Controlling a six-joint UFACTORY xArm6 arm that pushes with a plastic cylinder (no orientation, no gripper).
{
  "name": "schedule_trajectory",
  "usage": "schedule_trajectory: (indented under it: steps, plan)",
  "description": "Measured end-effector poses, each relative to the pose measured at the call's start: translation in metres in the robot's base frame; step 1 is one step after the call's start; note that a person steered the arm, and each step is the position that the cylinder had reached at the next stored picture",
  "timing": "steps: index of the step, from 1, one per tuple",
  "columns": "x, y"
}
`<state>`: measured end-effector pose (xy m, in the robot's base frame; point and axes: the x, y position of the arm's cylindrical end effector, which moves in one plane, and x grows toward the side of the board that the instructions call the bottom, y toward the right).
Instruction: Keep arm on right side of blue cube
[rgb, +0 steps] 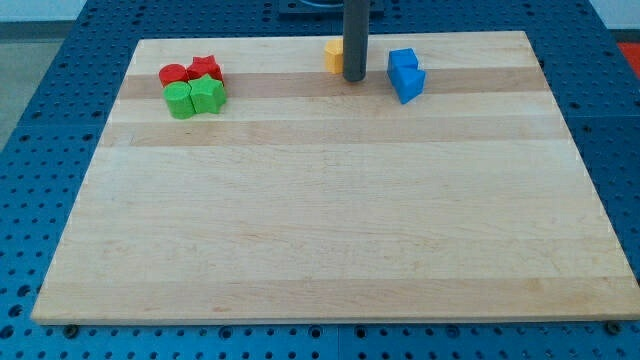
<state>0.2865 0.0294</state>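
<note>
My rod comes down from the view's top, and my tip (354, 77) rests on the wooden board (330, 230) near its top edge. Two blue blocks sit together to the right of my tip: a blue cube (402, 63) and a second blue block (409, 84) touching it just below. My tip stands about 35 px to the left of them, apart from them. A yellow block (333, 55) sits just left of the rod, partly hidden behind it.
At the board's upper left is a tight cluster: a red cylinder (173, 74), a red star-like block (205, 69), a green cylinder (180, 100) and a green star-like block (208, 96). A blue perforated table (40, 150) surrounds the board.
</note>
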Motion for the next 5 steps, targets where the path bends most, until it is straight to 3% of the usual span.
schedule_trajectory:
  steps: [2,3,4,5]
  plan:
    - [0.046,0.009]
    - [0.118,0.026]
    - [0.118,0.082]
    - [0.035,0.133]
